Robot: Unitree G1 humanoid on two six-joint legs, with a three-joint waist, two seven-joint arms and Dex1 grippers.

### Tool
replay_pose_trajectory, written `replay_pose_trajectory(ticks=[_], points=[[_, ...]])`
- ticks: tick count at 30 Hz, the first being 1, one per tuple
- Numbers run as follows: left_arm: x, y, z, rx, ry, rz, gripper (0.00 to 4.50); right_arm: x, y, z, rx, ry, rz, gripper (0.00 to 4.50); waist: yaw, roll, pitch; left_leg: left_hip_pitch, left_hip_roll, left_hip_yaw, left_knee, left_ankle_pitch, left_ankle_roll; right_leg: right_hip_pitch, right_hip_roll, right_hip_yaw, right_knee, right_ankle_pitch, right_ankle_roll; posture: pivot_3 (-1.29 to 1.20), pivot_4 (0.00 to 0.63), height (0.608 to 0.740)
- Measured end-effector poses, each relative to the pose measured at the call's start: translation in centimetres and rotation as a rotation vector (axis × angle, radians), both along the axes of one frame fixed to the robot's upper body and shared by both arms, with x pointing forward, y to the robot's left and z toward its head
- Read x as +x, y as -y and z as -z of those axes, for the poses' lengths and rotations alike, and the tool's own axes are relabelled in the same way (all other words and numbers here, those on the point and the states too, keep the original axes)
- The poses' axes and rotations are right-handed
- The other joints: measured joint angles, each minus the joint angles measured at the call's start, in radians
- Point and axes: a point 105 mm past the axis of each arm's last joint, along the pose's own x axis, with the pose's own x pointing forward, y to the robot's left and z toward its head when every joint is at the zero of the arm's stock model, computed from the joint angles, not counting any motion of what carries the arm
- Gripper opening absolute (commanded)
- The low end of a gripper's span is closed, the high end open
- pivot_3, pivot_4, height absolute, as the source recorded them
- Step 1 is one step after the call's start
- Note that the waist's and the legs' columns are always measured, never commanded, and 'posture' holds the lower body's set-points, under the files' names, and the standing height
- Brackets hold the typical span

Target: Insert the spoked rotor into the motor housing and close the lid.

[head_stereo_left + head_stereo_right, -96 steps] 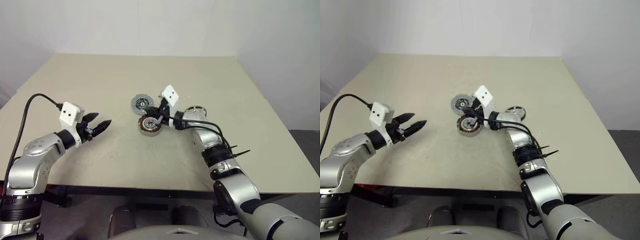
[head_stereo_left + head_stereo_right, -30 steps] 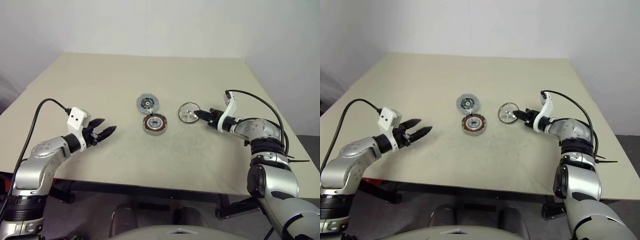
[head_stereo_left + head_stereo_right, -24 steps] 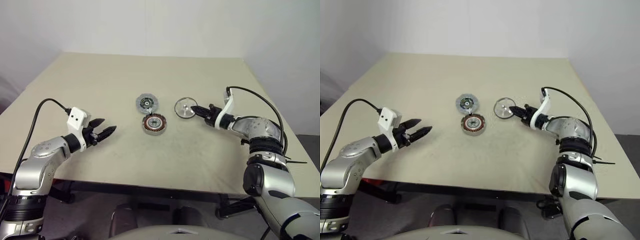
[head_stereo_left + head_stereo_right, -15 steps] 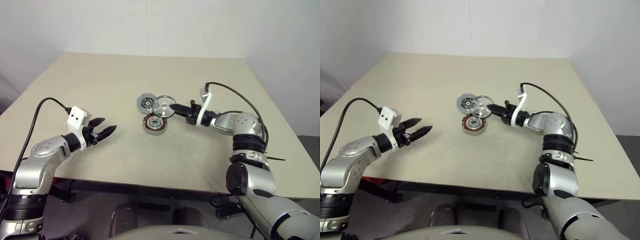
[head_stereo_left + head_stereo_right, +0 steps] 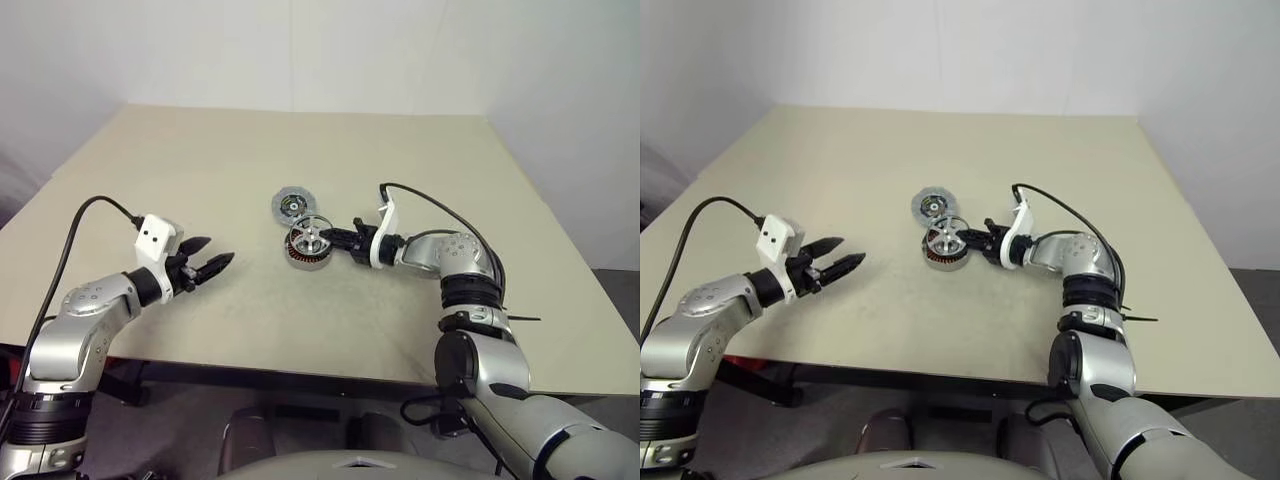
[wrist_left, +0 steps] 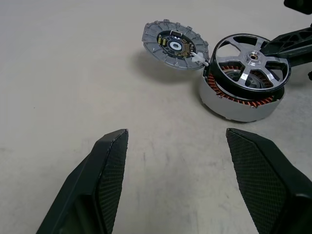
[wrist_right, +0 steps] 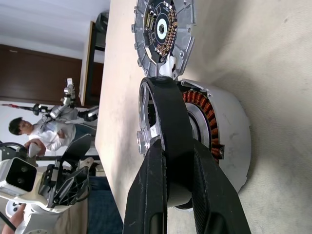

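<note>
A broad bench (image 5: pixel 200 150) with a smooth, matt beige top carries three round metal parts, one of each. The motor housing (image 6: pixel 239 105), a short silver cup ringed inside with copper-coloured windings, stands near the middle. Just beyond it lies the lid (image 6: pixel 174 39), a flat grey disc with a notched rim, radial ribs and a dark hub; one edge is just beside the housing's rim. The spoked rotor (image 6: pixel 251 61), a dark-rimmed ring with bright silver spokes and hub, hangs tilted directly over the housing's open top, pinched at its rim by the right gripper (image 5: pixel 340 238), whose jaws are closed narrowly on it. A second ago the rotor was held well to the right of the housing; it has been carried across to it. The left gripper (image 5: pixel 205 263) hovers well to the left, jaws spread wide and empty, unmoved.
</note>
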Motion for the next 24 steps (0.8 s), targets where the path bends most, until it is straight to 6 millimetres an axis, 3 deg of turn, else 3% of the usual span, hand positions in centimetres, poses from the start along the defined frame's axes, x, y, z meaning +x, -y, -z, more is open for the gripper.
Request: replay_pose_trajectory(ticks=[13,21,24], points=[[0.0,-0.1,-0.1,0.006,0.001,0.000,3.40,-0.5,-1.0,-0.5,-0.019,-0.001,-0.010,0.35,0.000,0.000,0.000,0.000,0.000,0.000,-0.001,0.000,0.000,0.000,0.000,0.000,0.000,0.000,0.000,0.00,0.000,0.740],[0.0,-0.1,-0.1,0.008,0.001,0.000,3.40,-0.4,-1.1,-0.6,-0.035,0.017,-0.001,2.99,-0.001,0.000,0.000,0.002,0.000,0.000,-0.001,0.000,-0.001,0.001,0.000,0.001,0.001,0.000,0.000,0.00,0.000,0.740],[0.0,-0.1,-0.1,0.011,0.001,-0.001,3.40,-0.2,-1.2,-0.8,-0.049,0.050,-0.004,2.99,-0.001,0.000,0.000,0.004,0.000,0.000,-0.001,0.001,-0.002,0.002,0.000,0.001,0.002,-0.002,0.004,0.00,0.000,0.740]])
